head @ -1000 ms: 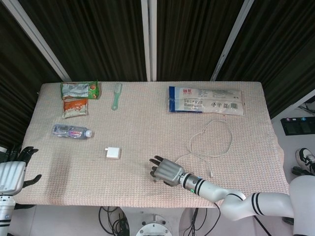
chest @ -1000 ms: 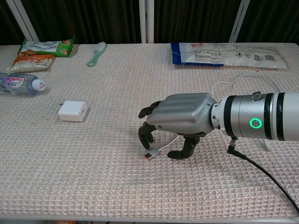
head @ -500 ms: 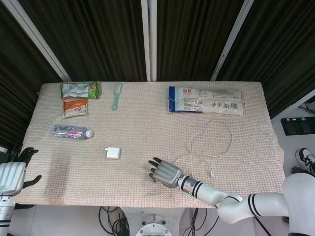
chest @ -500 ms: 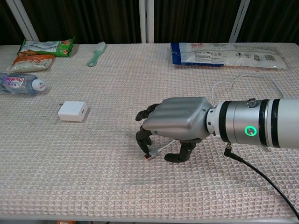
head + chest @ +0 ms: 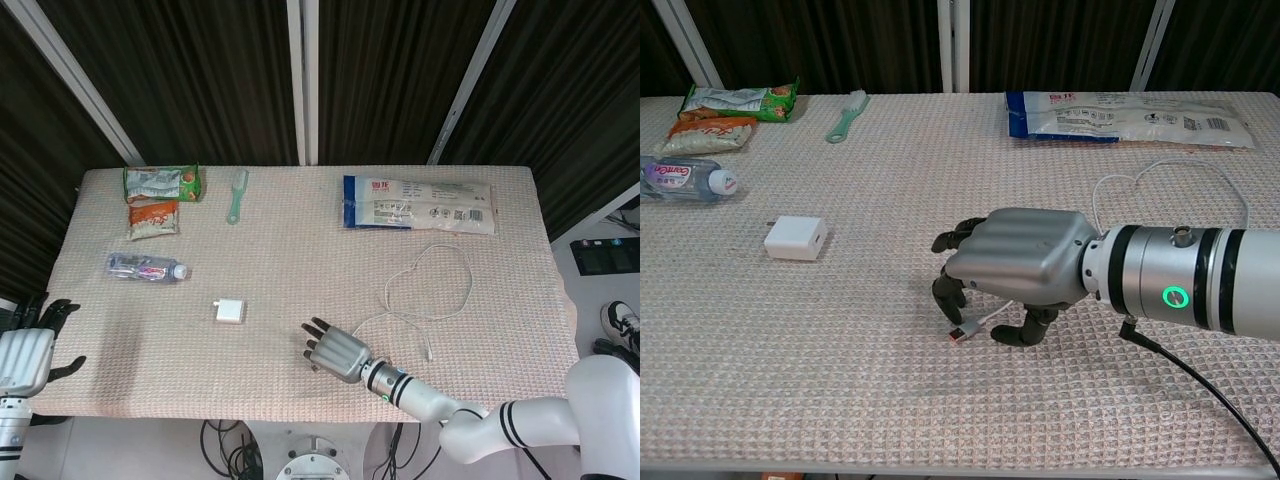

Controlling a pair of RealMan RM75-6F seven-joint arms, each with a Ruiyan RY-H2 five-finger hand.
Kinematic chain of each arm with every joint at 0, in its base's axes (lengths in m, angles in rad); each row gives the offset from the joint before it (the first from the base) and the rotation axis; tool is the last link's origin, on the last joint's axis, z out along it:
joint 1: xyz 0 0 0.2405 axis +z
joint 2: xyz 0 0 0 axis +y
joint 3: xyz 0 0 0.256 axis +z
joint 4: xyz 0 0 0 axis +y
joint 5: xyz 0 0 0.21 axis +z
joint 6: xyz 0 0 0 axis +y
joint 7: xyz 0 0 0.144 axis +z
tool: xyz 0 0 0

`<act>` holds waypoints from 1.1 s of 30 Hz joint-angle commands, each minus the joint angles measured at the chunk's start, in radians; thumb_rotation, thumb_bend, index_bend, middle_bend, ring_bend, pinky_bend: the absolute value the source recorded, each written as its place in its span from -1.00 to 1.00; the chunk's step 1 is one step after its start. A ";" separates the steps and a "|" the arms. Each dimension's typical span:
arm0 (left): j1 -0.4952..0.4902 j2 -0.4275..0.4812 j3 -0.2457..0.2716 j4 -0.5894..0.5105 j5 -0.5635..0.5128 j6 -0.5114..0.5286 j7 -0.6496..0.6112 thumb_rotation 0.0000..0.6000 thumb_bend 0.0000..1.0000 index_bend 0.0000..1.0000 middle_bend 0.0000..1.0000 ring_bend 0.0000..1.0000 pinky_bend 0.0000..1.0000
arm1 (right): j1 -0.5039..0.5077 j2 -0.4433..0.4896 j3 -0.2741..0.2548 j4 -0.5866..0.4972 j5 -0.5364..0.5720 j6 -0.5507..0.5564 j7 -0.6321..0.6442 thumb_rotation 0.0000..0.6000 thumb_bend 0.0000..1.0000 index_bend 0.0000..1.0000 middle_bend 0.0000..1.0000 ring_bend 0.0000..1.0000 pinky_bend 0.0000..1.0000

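Item: right hand [image 5: 1015,270], palm down on the near middle of the table [image 5: 300,210], fingers curled over the plug end [image 5: 957,335] of a white cable [image 5: 445,285]. The plug lies on the cloth directly beneath the fingertips [image 5: 948,297]; whether they pinch it or merely cage it, I cannot tell. The cable's long run leaves from under the palm toward the right and far side, looping near the blue-and-white packet [image 5: 418,204].

Item: white charger block [image 5: 796,238], to the left of the right hand and slightly farther, well apart from it. The plug tip points left and toward the near table edge, not at that block. The right hand is far the nearer of the two.

Item: left hand [image 5: 28,350], off the near-left table edge, holding nothing, fingers apart.

Other stock, far left: water bottle [image 5: 146,267] lying flat, orange snack bag [image 5: 153,218], green snack bag [image 5: 160,182], green brush [image 5: 236,194].
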 commanded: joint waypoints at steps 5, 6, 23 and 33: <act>0.000 -0.002 0.000 0.005 0.000 0.000 -0.006 1.00 -0.77 -0.57 -0.63 -0.94 -1.00 | 0.006 -0.015 -0.003 0.007 0.027 0.006 -0.014 1.00 -0.35 -0.20 -0.37 -0.90 -0.80; 0.000 -0.002 0.001 0.006 -0.001 0.000 -0.007 1.00 -0.77 -0.57 -0.63 -0.94 -1.00 | 0.007 -0.017 -0.003 0.008 0.030 0.009 -0.016 1.00 -0.35 -0.19 -0.37 -0.89 -0.80; 0.000 -0.010 0.004 0.029 0.002 -0.004 -0.032 1.00 -0.77 -0.57 -0.63 -0.94 -1.00 | -0.013 -0.068 -0.017 0.021 0.041 0.078 -0.042 1.00 -0.39 -0.09 -0.34 -0.85 -0.80; 0.000 -0.009 0.005 0.033 0.006 -0.002 -0.039 1.00 -0.77 -0.57 -0.63 -0.94 -1.00 | -0.028 -0.086 -0.014 0.028 0.038 0.102 -0.034 1.00 -0.46 -0.08 -0.33 -0.84 -0.82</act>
